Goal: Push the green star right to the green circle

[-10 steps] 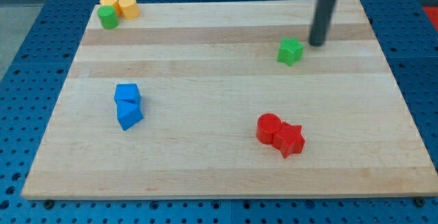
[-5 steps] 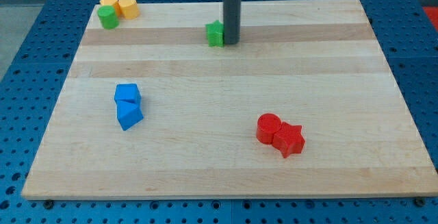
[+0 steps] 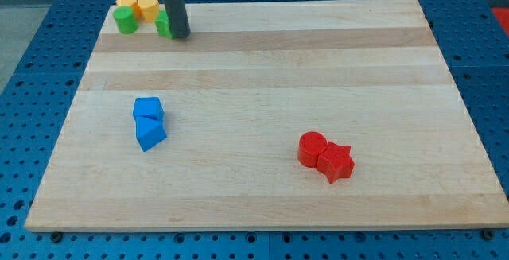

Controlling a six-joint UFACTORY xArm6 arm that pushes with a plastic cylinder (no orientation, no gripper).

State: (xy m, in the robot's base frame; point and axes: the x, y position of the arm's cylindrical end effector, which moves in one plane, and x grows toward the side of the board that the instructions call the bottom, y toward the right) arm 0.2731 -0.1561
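Pushing against the green star [image 3: 163, 26], my tip [image 3: 180, 35] sat just right of it, near the green circle [image 3: 124, 20]; no pincer showed, so can't tell.

The dark rod comes down from the view's top edge, near the upper left, leaning only slightly. My tip [image 3: 180, 36] rests low on the bench, its upper part cut off by the frame.

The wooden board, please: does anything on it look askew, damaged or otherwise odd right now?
Nothing stands out. The green star sits partly hidden behind my tip, near the green circle and two yellow blocks. The blue blocks and red blocks rest flat in pairs.
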